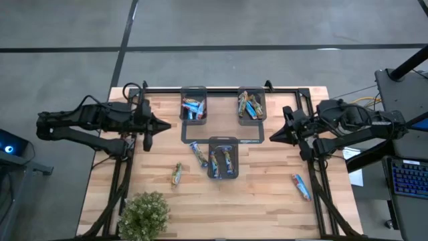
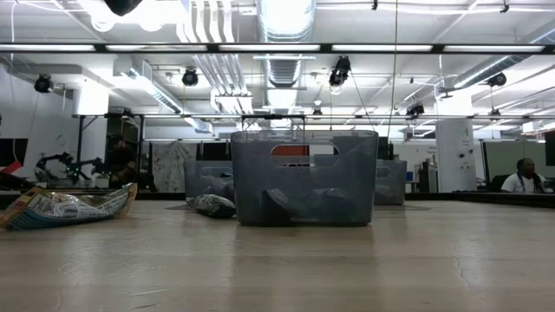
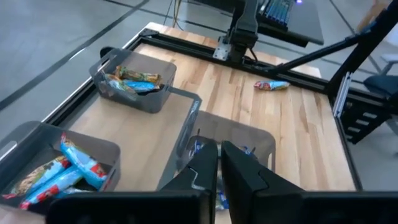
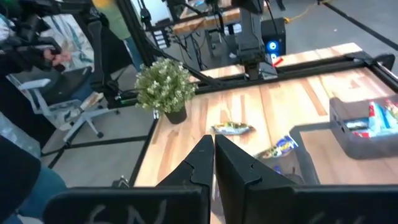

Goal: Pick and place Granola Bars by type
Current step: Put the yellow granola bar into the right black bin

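Granola bars lie in three dark grey trays: far left (image 1: 193, 106), far right (image 1: 252, 105) and near middle (image 1: 223, 158). Three bars rest flat on the wood. One is blue (image 1: 198, 153) and lies beside the middle tray. Another is greenish (image 1: 176, 174), and the third is red and blue (image 1: 301, 187) toward the right. My left gripper (image 1: 167, 125) hovers shut and empty, left of the trays and above the table. My right gripper (image 1: 271, 139) hovers shut and empty to their right. In the wrist views, both the left fingers (image 3: 219, 155) and the right fingers (image 4: 213, 149) are closed on nothing.
A small potted plant (image 1: 144, 214) stands at the near left corner. A black frame (image 1: 294, 88) runs along the table's far edge and sides. Bare wood lies between the middle tray and the near edge. A person sits in the room beyond (image 2: 524, 176).
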{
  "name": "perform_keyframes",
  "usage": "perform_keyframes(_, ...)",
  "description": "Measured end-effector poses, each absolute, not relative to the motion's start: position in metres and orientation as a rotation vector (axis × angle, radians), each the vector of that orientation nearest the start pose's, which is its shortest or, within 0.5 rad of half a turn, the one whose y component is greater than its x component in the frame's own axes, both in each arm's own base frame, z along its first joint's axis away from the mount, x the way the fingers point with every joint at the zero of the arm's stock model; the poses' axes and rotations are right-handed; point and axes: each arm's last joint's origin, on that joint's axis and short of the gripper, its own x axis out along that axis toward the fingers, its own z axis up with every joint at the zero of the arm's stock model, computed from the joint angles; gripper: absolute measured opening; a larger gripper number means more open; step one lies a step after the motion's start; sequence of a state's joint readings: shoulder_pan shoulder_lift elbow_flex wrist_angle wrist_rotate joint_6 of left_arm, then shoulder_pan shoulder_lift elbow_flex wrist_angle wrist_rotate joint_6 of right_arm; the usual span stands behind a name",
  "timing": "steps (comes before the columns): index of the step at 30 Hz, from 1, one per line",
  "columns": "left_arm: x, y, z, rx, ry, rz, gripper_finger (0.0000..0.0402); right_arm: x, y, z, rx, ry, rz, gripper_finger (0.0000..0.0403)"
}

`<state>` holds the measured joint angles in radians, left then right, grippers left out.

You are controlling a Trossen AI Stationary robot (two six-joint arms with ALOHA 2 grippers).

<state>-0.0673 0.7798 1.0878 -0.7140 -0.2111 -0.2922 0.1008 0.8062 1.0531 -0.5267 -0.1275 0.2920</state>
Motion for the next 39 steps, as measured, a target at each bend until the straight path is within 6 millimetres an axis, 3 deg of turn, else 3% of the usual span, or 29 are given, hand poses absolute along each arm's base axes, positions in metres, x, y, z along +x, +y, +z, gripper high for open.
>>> perform_keyframes(19, 0.151, -0.004, 0.384, -0.276, 0.348, 0.194, 0.0182, 0.152, 0.019, 0.383, 0.327, 0.336, 0.175, 0.0009)
perform_keyframes(31, 0.165, -0.006, 0.378, -0.266, 0.4, 0.165, 0.0193, 0.152, 0.019, 0.383, 0.342, 0.337, 0.171, 0.0008)
perform_keyframes(39, 0.173, -0.008, 0.39, -0.271, 0.47, 0.13, 0.0193, 0.152, 0.018, 0.383, 0.338, 0.336, 0.148, 0.0008)
